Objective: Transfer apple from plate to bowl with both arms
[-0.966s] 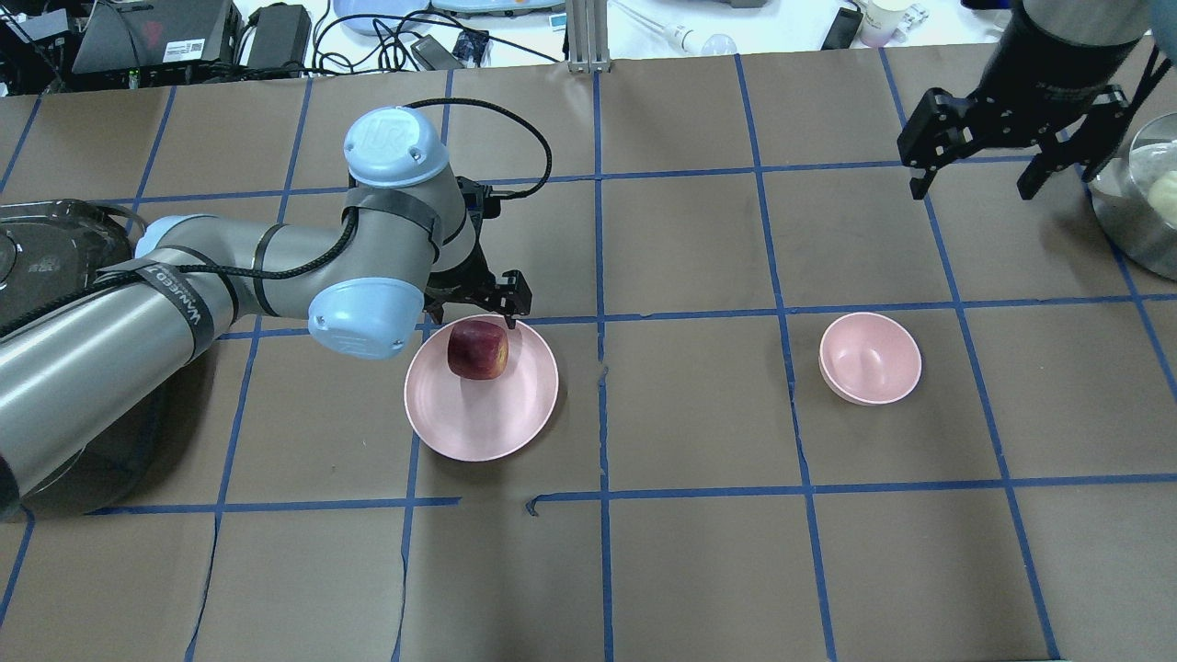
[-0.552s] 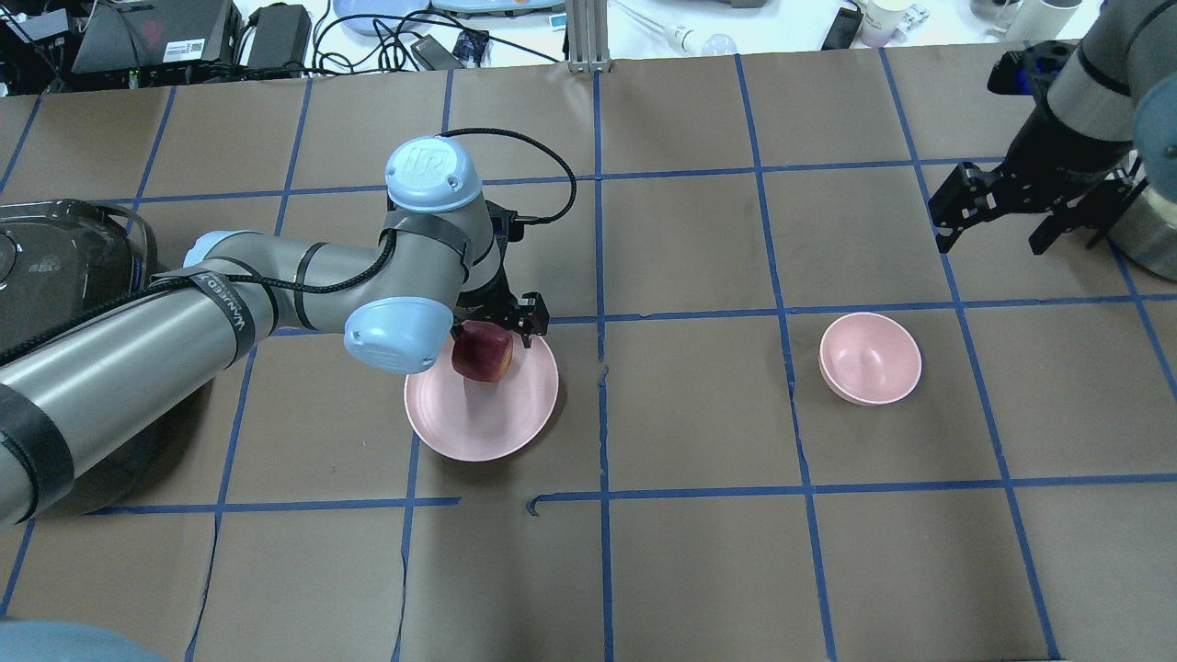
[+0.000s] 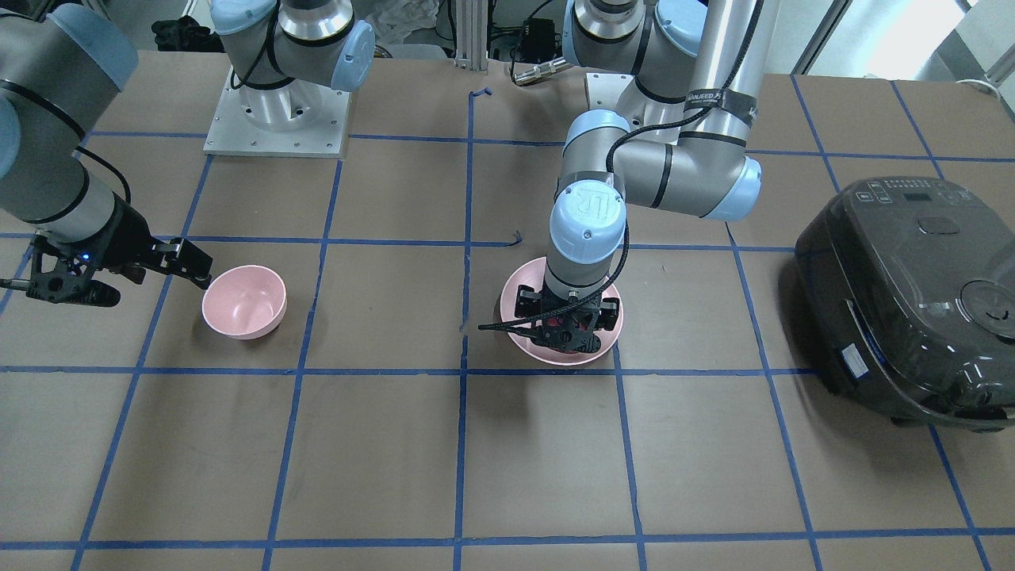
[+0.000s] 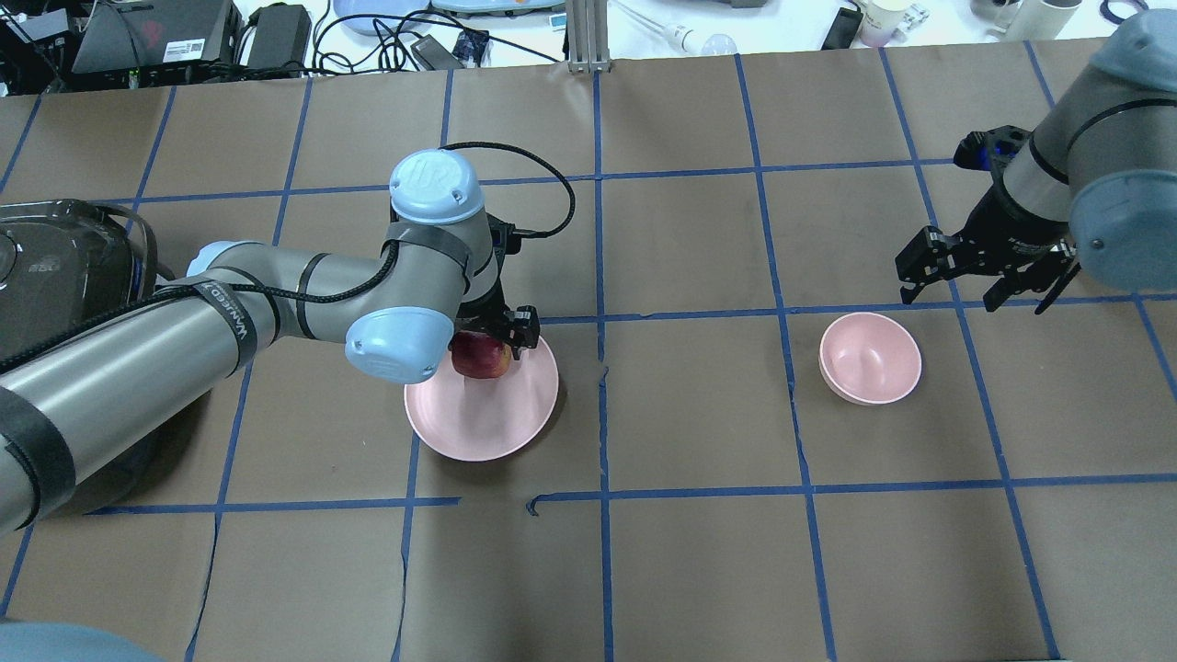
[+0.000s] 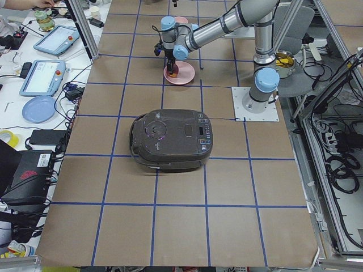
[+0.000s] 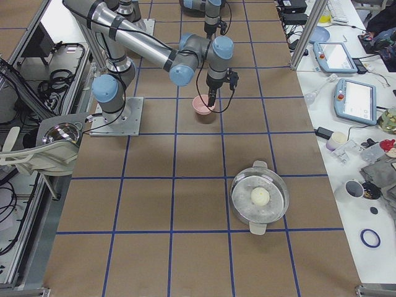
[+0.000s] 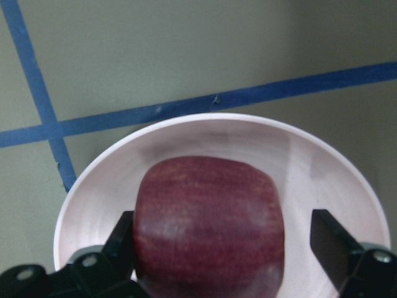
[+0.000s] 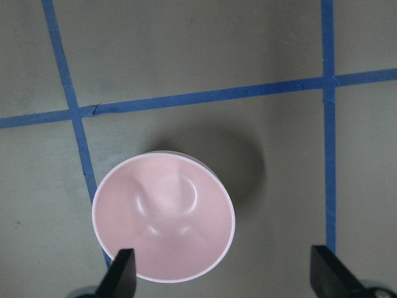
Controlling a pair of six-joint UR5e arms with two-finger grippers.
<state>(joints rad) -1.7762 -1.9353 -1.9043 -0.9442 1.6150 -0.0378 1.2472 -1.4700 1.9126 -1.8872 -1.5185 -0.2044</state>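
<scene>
while one apple (image 4: 480, 357) sits on one plate (image 4: 478, 423), left gripper (image 7: 223, 217) gapes astride it, right gripper (image 4: 973, 292) gapes by one bowl (image 4: 869, 357)

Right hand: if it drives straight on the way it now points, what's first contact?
Most likely the bowl. In its wrist view the right hand points down at the table, with one finger over the bowl's rim and the other over bare table. Its height above the bowl is unclear.

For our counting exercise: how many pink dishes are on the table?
2. The plate, with the apple on it, lies on the robot's left side; the bowl stands empty on its right. None appears hidden.
</scene>
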